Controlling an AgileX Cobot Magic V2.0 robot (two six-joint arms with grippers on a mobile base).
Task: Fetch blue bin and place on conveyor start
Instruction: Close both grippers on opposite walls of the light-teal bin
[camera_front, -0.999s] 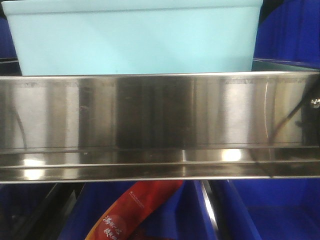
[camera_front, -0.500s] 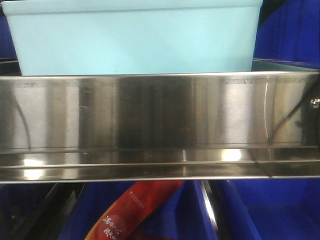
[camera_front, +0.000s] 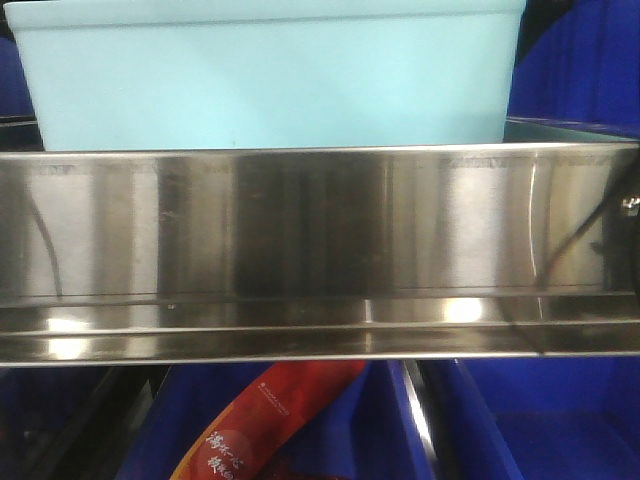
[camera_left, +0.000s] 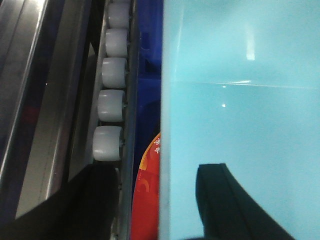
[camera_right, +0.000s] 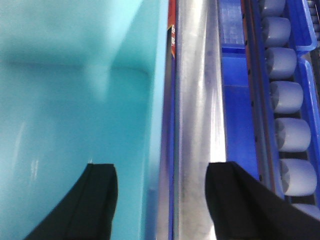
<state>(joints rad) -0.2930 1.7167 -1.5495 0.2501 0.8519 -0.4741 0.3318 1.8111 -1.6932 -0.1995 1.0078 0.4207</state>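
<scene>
- The blue bin (camera_front: 270, 80) sits on top of the steel shelf (camera_front: 320, 250), filling the upper part of the front view. Its pale wall stands upright just behind the shelf's front lip.
- The left gripper (camera_left: 157, 172) is spread wide and straddles one side wall of the bin. One black finger (camera_left: 230, 205) hangs inside the bin and the other is outside, beside a row of pale rollers (camera_left: 110, 105). Neither finger presses on the wall.
- The right gripper (camera_right: 162, 167) is also spread, astride the opposite wall. One finger (camera_right: 97, 200) is over the bin's floor and the other over a steel rail (camera_right: 197, 125), with clear gaps to the wall on both sides.
- How far the fingertips reach below the rim is hard to judge from these close views.
- Under the shelf lie dark blue crates (camera_front: 560, 420) and a red packet (camera_front: 270, 420) with white lettering.
</scene>
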